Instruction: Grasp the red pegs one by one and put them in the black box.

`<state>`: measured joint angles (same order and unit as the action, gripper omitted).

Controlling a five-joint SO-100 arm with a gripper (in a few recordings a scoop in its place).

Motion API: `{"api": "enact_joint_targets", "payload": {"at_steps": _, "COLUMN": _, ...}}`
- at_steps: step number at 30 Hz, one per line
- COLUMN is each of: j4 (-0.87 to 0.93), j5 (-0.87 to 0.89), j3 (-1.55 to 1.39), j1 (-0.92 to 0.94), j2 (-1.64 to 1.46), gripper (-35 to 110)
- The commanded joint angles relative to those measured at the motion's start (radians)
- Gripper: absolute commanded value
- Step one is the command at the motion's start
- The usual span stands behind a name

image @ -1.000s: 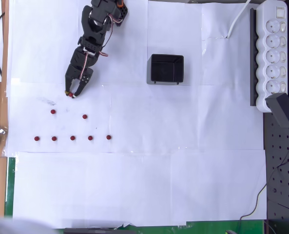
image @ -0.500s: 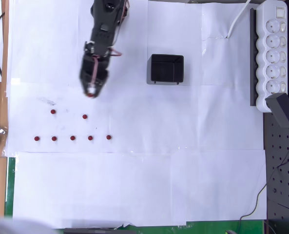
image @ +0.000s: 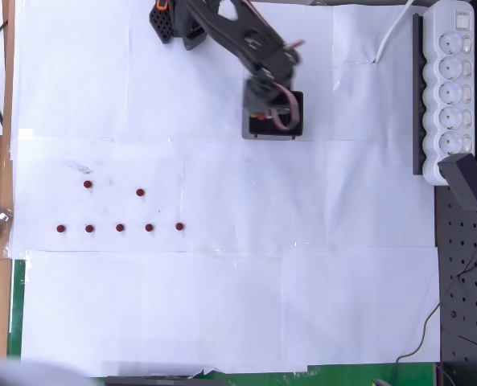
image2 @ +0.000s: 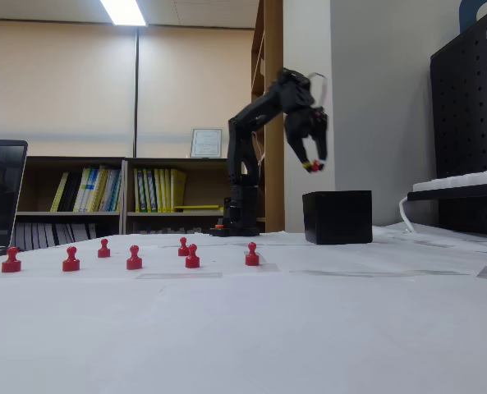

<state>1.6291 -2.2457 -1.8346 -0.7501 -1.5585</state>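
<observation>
Arm reaches over the black box (image: 275,113), gripper (image2: 314,167) pointing down above the box's open top, well clear of its rim in the fixed view. Fingers (image2: 318,167) clamped on one red peg (image2: 312,167), a red tip showing between them. Seven more red pegs (image: 119,227) stand on the white paper-covered worktop (image: 302,265): five in a row, two behind it, all well apart from the box. White power strip (image: 454,80) sits at the right edge in the overhead view.
</observation>
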Motion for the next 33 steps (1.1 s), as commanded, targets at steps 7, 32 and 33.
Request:
{"api": "enact_joint_targets", "payload": {"at_steps": 7, "j4": -0.195, "j5": 0.014, "j3": -0.041, "j1": -0.054, "j2": -0.225, "gripper": 2}}
{"api": "enact_joint_targets", "payload": {"at_steps": 32, "j4": -0.121, "j5": 0.212, "j3": 0.038, "j1": 0.055, "j2": 0.36, "gripper": 18}}
{"api": "enact_joint_targets", "payload": {"at_steps": 33, "j4": -0.132, "j5": 0.242, "j3": 0.078, "j1": 0.091, "j2": 0.399, "gripper": 18}}
